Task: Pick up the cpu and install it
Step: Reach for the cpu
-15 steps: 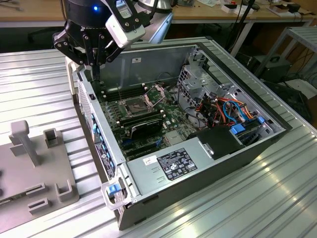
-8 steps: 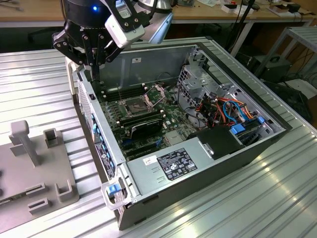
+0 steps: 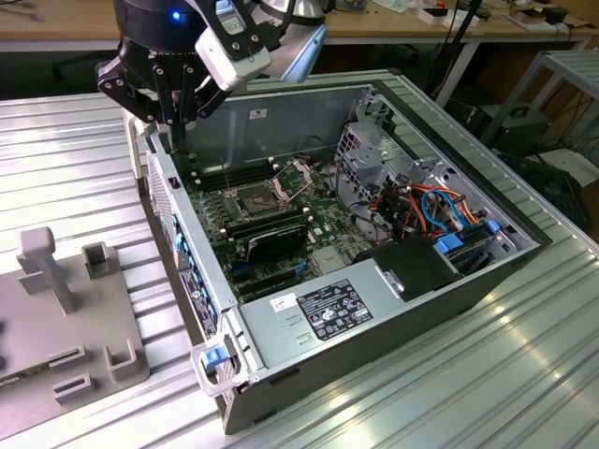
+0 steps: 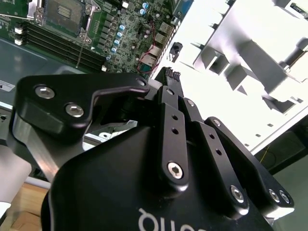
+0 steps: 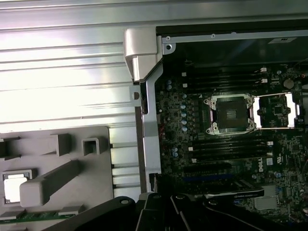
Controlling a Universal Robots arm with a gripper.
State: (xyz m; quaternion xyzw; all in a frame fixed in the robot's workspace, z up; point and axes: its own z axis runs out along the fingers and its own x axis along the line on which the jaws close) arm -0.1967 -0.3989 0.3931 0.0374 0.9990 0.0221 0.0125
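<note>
The cpu (image 5: 14, 186), a small square chip with a pale top, lies in a recess of the grey fixture block (image 5: 57, 149) outside the computer case. My gripper (image 3: 178, 140) hangs over the case's side wall near the far corner, between that block and the motherboard. Its fingers come together at the tips, shut and empty, in the second wrist view (image 4: 168, 77). On the motherboard the square socket (image 5: 230, 113) is uncovered, its hinged metal frame (image 5: 274, 111) swung open beside it. The exterior view also has the socket (image 3: 257, 198) and its frame (image 3: 295, 178).
The open computer case (image 3: 309, 323) lies on a ribbed metal table (image 3: 65, 159). Black memory slots (image 5: 231, 147) flank the socket. Coloured cables (image 3: 426, 210) and a drive cage fill the case's far end. The grey fixture block (image 3: 65, 327) has upright posts.
</note>
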